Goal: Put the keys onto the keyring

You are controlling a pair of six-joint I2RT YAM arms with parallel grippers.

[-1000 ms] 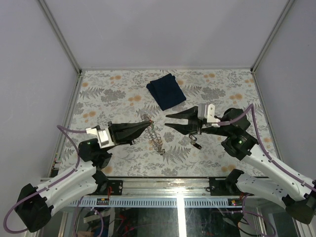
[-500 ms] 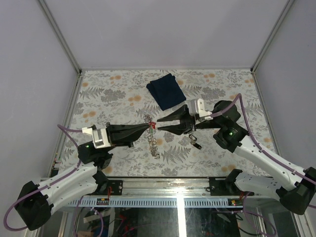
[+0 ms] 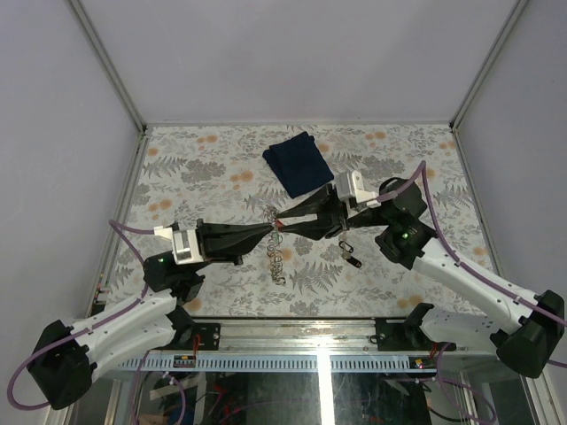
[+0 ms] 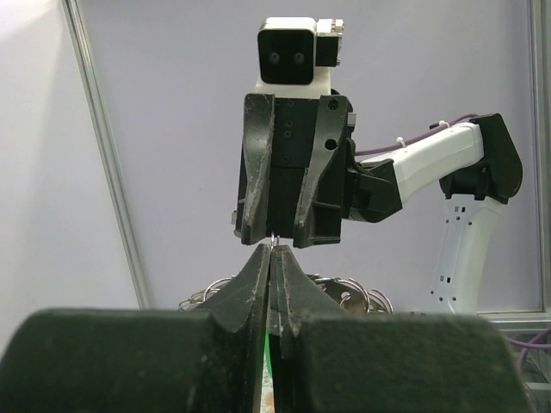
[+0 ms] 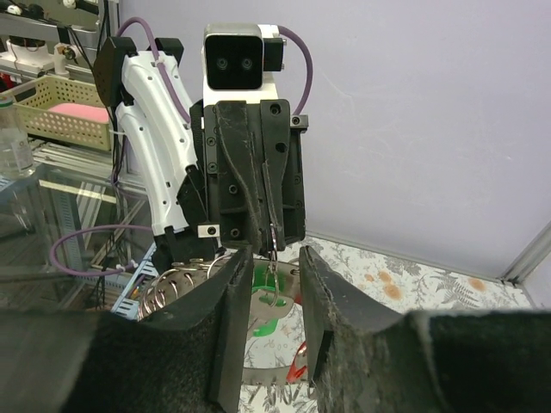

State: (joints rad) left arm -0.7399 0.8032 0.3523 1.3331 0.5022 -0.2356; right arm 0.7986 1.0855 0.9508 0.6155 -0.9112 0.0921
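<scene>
Above the table's [image 3: 204, 177] middle, our right gripper [image 3: 285, 222], jaws half parted, has moved in onto the keyring [image 3: 275, 258] that our left gripper [image 3: 270, 229] pinches shut, so we judge threading can begin.

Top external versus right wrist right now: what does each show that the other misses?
Only top external: the dark blue cloth further back, a small dark item on the table near the right arm, and the trailing length of the keyring. Only right wrist: the thin wire pinched at the tips of the left gripper, a green key head below. Both: left gripper shut, right gripper open, tip to tip.
</scene>
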